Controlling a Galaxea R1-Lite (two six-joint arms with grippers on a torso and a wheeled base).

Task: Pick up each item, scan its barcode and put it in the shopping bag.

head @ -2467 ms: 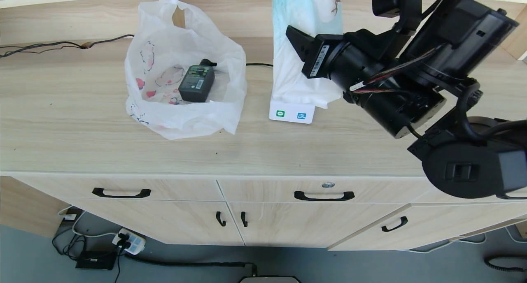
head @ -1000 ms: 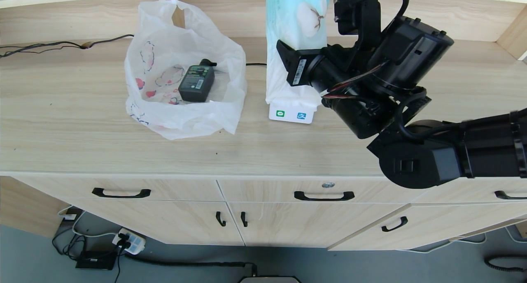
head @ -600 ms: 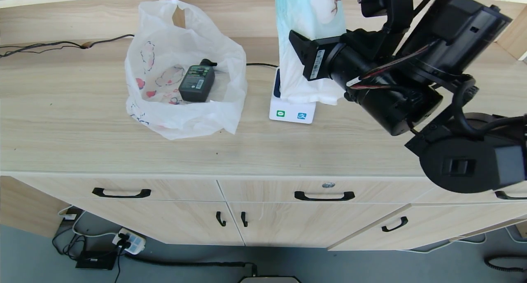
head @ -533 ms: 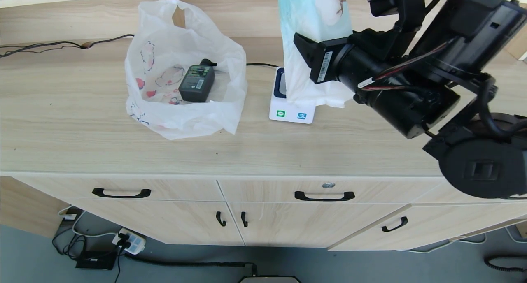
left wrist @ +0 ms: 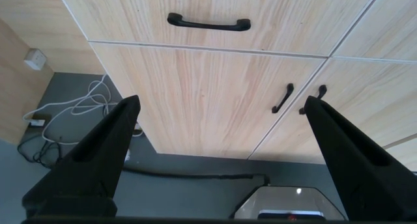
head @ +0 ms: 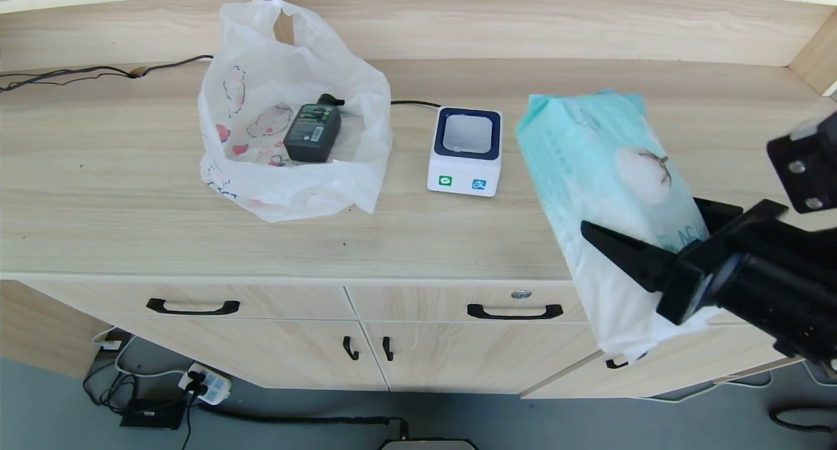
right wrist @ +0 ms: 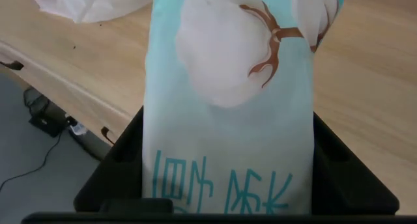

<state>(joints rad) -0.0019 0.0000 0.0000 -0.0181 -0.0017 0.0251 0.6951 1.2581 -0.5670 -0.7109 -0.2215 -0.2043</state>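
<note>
The right pincer clamps a soft tissue pack around its middle, across the counter front edge, right of the scanner. The long pack could sag, slip, or snag the shopping bag rim. The left pincer gapes wide.

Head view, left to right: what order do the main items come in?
shopping bag → scanner → tissue pack
</note>
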